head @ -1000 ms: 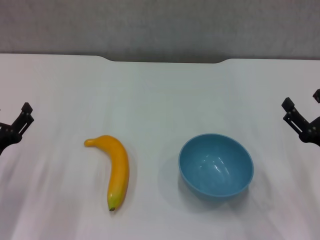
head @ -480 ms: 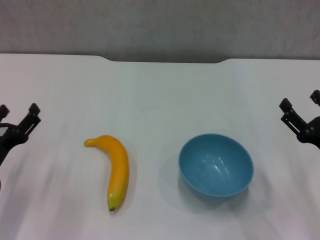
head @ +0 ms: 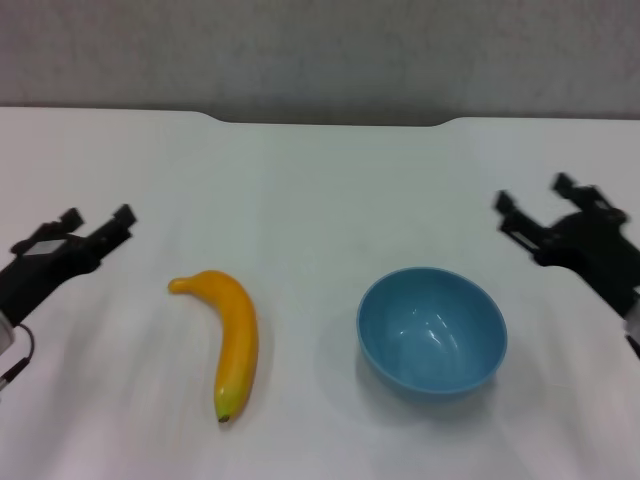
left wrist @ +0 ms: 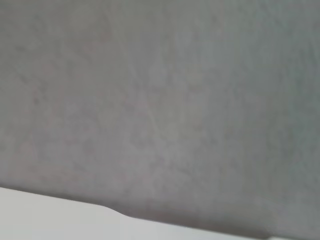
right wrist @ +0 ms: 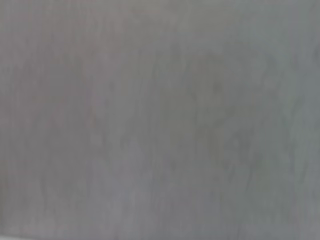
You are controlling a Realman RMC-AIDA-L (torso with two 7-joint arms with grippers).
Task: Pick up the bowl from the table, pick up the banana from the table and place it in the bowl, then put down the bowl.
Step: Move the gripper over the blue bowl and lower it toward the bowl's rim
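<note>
A light-blue bowl [head: 432,332] sits upright and empty on the white table [head: 320,190], right of centre. A yellow-orange banana [head: 231,337] lies left of it, stem end away from me, dark tip toward me. My left gripper [head: 97,225] is open and empty, above the table to the left of the banana's stem end. My right gripper [head: 537,204] is open and empty, beyond and to the right of the bowl. Neither gripper touches anything. Both wrist views show only the grey wall; the left one also shows a strip of the table's far edge [left wrist: 50,212].
A grey wall [head: 320,50] stands behind the table. The table's far edge has a shallow notch [head: 330,122] in the middle.
Both grippers have moved inward from the table's sides: the left one to the right toward the banana, the right one to the left toward the bowl. Bowl and banana have not moved.
</note>
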